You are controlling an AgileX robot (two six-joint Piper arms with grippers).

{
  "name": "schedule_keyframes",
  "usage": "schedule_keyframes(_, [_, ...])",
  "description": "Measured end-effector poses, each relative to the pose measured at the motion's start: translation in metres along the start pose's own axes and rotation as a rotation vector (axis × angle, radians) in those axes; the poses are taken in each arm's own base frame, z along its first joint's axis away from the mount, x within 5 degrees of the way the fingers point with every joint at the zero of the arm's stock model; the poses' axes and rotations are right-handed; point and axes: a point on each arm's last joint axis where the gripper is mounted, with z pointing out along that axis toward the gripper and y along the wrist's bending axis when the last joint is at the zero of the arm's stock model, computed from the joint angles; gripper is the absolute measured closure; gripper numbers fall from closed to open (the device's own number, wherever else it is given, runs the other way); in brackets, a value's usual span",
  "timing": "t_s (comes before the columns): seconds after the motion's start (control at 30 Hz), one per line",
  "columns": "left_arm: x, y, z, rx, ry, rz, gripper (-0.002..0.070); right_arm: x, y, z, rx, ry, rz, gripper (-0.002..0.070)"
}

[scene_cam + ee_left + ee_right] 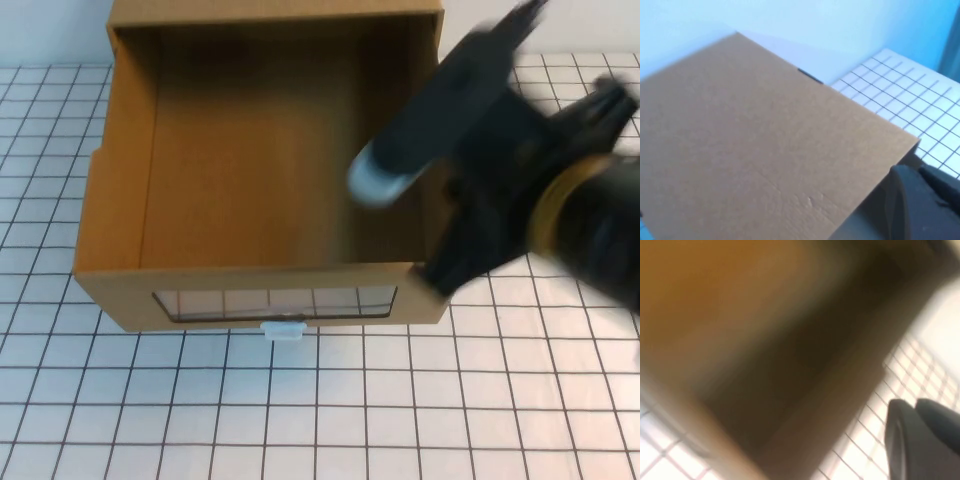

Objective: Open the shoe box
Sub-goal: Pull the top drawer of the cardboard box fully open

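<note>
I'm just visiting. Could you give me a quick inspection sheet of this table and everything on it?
Surface: white table with a dark grid.
Job's things: brown cardboard shoe box, open, nothing seen inside; clear window and small white tab on its front.
Clutter: nothing seen.
Grippers: right gripper by the box's right wall; left gripper beside the box's outer face, outside the high view.
Cables: nothing seen.
Surroundings: pale wall behind the table.

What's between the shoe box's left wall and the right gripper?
High view: only the bare cardboard floor of the shoe box; right gripper is by its right wall, left gripper faces a cardboard panel.
</note>
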Motion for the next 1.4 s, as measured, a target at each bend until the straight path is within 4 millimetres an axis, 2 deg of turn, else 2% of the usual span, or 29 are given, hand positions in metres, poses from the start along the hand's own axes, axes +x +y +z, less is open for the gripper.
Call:
schedule_keyframes(0.13, [-0.003,-0.016,-0.035,-0.035,-0.018,0.029,0.0677,0.009,-0.047,0.009,0.028,0.088,0.128,0.0683])
schedule_keyframes(0.23, [0.006,-0.031,-0.061,-0.059,0.004,0.035,0.0677,0.024,-0.074,0.012,0.003,0.157,0.237,0.0686])
schedule_keyframes(0.37, [0.029,-0.044,-0.085,-0.138,-0.012,0.032,0.0677,0.044,-0.104,0.005,-0.038,0.195,0.386,0.0687])
schedule_keyframes(0.5, [0.068,-0.061,-0.103,-0.212,-0.083,0.050,0.0677,0.069,-0.116,-0.011,-0.058,0.155,0.519,0.0687])
schedule_keyframes(0.53, [0.083,-0.064,-0.102,-0.224,-0.086,0.043,0.0677,0.074,-0.116,-0.014,-0.065,0.138,0.542,0.0688])
schedule_keyframes(0.63, [0.122,-0.078,-0.117,-0.313,-0.199,0.047,0.0677,0.092,-0.110,-0.029,-0.080,0.059,0.596,0.0688])
schedule_keyframes(0.8, [0.200,-0.098,-0.128,-0.453,-0.360,0.032,0.0677,0.131,-0.087,-0.051,-0.119,-0.082,0.659,0.0689])
schedule_keyframes(0.9, [0.250,-0.109,-0.129,-0.507,-0.409,0.029,0.0677,0.155,-0.073,-0.059,-0.128,-0.143,0.680,0.0689])
schedule_keyframes(0.97, [0.277,-0.118,-0.132,-0.531,-0.446,0.031,0.0677,0.170,-0.065,-0.063,-0.130,-0.183,0.690,0.0689])
schedule_keyframes(1.1, [0.331,-0.131,-0.124,-0.536,-0.445,0.025,0.0677,0.199,-0.050,-0.071,-0.128,-0.266,0.706,0.0689])
schedule_keyframes(1.3, [0.392,-0.135,-0.100,-0.543,-0.437,-0.056,0.0677,0.230,-0.032,-0.071,-0.124,-0.355,0.720,0.0689])
schedule_keyframes(1.4, [0.407,-0.136,-0.092,-0.524,-0.390,-0.086,0.0677,0.234,-0.028,-0.070,-0.131,-0.388,0.742,0.0689])
